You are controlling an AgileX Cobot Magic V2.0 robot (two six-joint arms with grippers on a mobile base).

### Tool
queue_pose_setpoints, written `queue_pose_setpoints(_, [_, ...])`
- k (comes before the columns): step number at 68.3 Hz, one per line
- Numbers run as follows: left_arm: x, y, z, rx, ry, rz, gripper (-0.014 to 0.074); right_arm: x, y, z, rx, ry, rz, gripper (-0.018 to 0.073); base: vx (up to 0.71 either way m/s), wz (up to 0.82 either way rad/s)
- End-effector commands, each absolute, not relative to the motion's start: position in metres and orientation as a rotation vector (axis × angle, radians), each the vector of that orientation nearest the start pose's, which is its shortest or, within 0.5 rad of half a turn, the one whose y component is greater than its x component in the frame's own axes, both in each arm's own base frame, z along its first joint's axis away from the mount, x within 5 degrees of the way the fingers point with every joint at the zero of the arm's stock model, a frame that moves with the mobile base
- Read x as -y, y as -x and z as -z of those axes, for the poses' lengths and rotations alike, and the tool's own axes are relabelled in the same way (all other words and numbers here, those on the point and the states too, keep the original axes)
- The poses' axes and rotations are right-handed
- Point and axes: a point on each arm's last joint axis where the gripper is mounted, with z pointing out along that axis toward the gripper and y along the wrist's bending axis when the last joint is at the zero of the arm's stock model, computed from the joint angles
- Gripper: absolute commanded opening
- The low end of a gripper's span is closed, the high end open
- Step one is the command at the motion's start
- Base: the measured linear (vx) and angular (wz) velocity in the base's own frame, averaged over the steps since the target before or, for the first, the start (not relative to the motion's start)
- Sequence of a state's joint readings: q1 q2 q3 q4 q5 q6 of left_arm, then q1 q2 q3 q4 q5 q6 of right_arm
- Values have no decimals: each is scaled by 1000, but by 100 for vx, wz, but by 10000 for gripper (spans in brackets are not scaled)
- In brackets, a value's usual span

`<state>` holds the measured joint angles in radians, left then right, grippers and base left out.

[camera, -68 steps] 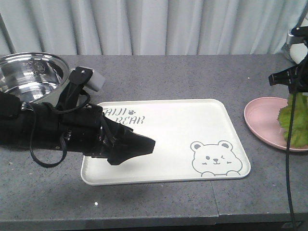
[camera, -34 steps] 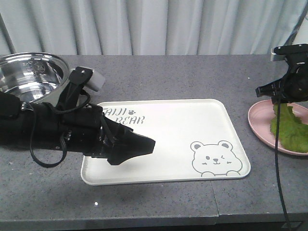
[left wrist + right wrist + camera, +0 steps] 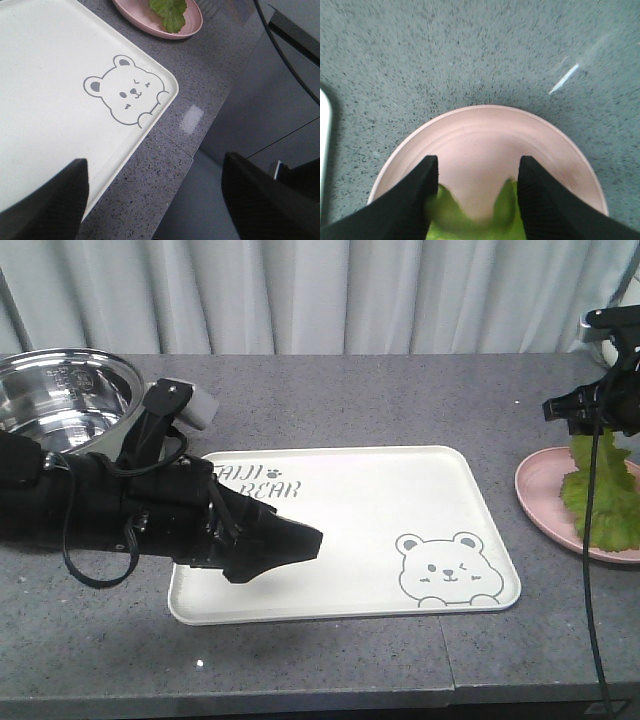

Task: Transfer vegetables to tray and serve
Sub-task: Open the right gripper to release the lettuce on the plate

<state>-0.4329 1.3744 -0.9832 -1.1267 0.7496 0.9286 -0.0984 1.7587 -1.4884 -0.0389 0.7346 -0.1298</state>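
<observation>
Exterior front-facing view: grey speckled counter [image 3: 400, 400] fills most of the frame, with a pale pleated curtain [image 3: 300, 290] behind it. The cream-white tray [image 3: 360, 530] lies flat mid-counter, long side toward the camera. It has grey lettering [image 3: 262, 485] near its back-left corner and a bear face [image 3: 440, 568] at its front-right corner. Nothing lies on the tray.

The black left arm [image 3: 90, 505] reaches in low from the tray's left side and covers the tray's left edge and part of the lettering. The left claw [image 3: 305, 538] is over the tray's left-front part. In the left wrist view its two fingers stand wide apart with nothing between them, and it doesn't touch the tray surface.

A steel bowl [image 3: 60, 390] sits beyond the tray's back-left corner, clear of the tray and partly cut by the frame edge. A round pink plate [image 3: 545, 490] sits on the counter right of the tray, with a strip of bare counter between them.

The lettuce [image 3: 600, 490] is not on the tray. It is right of the tray, over the pink plate, upright with its frilly end down. Can't tell if the lower end touches the plate.

The right claw [image 3: 590, 430] is above the plate and is open around the top of the lettuce. In the right wrist view the fingers are partly closed, with blurred green leaf loose between them. A black cable [image 3: 592, 570] hangs down in front of the leaf.
</observation>
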Motion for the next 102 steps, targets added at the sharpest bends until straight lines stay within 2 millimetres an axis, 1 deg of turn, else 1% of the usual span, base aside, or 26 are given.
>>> queue_pose_setpoints(1, [170,-231,-329,-2065,-734,1048,538,42,-380,-342,-2353,52,163,365,0,0])
queue_pose_setpoints(6, [170,-231,-329,-2065,-734,1048,538,42,-373,-350,-2351,52,165,365,0,0])
queue_pose_setpoints(20, [170,-231,-329,-2065,-734,1048,538,41,-358,-357,-2419,47,161,365,0,0])
queue_pose_setpoints(26, [170,-231,-329,-2065,-734,1048,538,45,-351,-364,-2418,11,142,365,0,0])
queue_pose_setpoints(31, [170,-231,-329,-2065,-734,1048,538,59,-344,-370,-2402,-56,114,365,0,0])
queue_pose_setpoints(38, [170,-231,-329,-2065,-734,1048,538,93,-334,-370,-2407,-184,72,365,0,0])
queue_pose_setpoints(46, [170,-231,-329,-2065,-735,1049,538,128,-326,-358,-2449,-299,26,355,0,0])
queue_pose_setpoints(51, [170,-231,-329,-2065,-735,1049,538,143,-325,-347,-2485,-353,-10,342,0,0])
queue_pose_setpoints(58, [170,-231,-329,-2065,-735,1049,538,157,-327,-328,-2561,-349,-41,319,0,0])
queue_pose_setpoints(70, [170,-231,-329,-2065,-735,1049,538,162,-341,-299,-2630,-313,-89,295,0,0])
queue_pose_setpoints(80, [170,-231,-329,-2065,-735,1049,538,167,-349,-281,-2665,-321,-107,291,0,0])
queue_pose_setpoints(102, [170,-231,-329,-2065,-735,1049,538,172,-363,-259,-2653,-302,-127,289,0,0])
